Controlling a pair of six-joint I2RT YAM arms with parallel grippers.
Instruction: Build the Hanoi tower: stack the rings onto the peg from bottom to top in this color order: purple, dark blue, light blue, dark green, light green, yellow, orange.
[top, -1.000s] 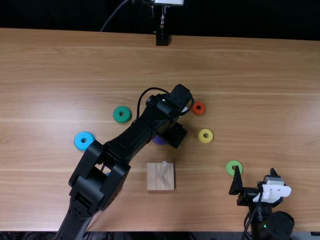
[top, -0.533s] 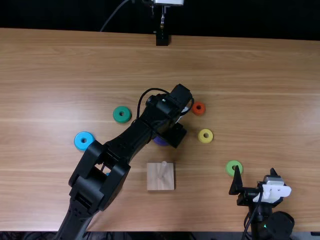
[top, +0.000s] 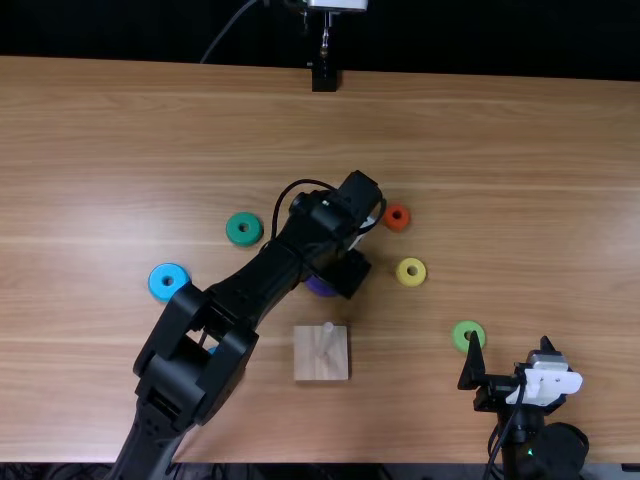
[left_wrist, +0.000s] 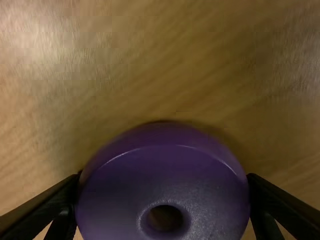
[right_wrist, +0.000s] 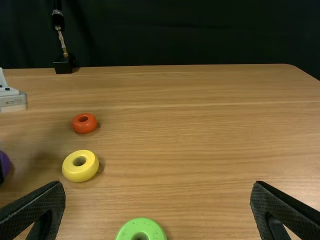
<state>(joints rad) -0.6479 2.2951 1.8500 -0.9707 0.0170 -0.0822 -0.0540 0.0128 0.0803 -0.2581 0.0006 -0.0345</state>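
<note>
Gripping the purple ring (top: 320, 287) looks to be the step in hand: in the top view it sits just below centre, partly under the left arm (top: 300, 235), with the bare peg (top: 327, 342) lower down. In the left wrist view, the left gripper (left_wrist: 164, 181) is clamped on the ring's opposite sides at bottom centre. The ring is probably light, stiff and hardly fragile, but its smooth rounded wall could slip or tip; best held at the widest part, squarely across the hole. In the right wrist view, the right gripper (right_wrist: 156, 185) has its fingers wide apart, the yellow ring (right_wrist: 80, 174) at left
</note>
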